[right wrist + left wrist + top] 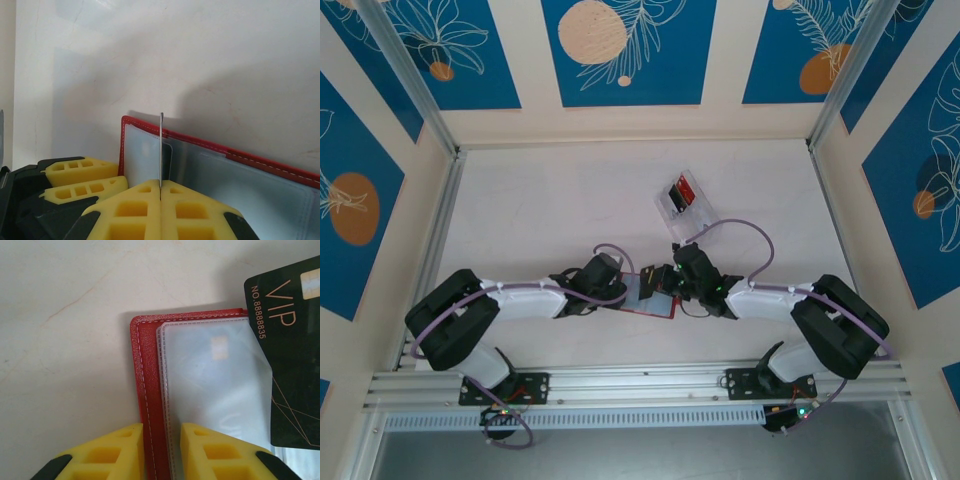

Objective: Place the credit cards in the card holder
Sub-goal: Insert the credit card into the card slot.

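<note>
The red card holder (642, 299) lies open on the table between both arms, its pale shiny sleeves (215, 385) facing up. My left gripper (161, 432) is part open over the card holder's red left edge (145, 365), one yellow finger on each side. My right gripper (161, 187) is shut on a black credit card (161, 145), seen edge-on and standing upright over the card holder (250, 172). The left wrist view shows this card (295, 365) with gold "VIP" lettering, overlapping the sleeve's right side. A red card (686, 187) lies in a clear tray.
The clear plastic tray (669, 209) sits behind the grippers, right of centre, with a dark card (676, 197) beside the red one. The left gripper's yellow fingers (80, 175) stand close to the left of my right gripper. Bare white table surrounds the card holder.
</note>
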Controlling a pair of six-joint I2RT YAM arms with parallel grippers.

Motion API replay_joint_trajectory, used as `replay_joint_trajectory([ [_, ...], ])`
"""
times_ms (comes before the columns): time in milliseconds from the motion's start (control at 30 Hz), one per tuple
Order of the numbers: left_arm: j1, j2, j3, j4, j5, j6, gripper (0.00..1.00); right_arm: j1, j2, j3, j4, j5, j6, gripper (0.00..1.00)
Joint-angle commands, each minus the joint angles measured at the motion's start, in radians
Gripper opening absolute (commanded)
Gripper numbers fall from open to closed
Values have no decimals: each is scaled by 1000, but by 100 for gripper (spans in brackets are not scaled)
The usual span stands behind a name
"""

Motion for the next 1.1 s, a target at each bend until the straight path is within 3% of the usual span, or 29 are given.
replay_joint_trajectory([
  [0,-29,52,-27,-42,82,-4,24,-5,24,-22,35,-18,30,0],
  [1067,-29,77,-6,-47,88,0,24,95,48,-141,58,93,175,0],
])
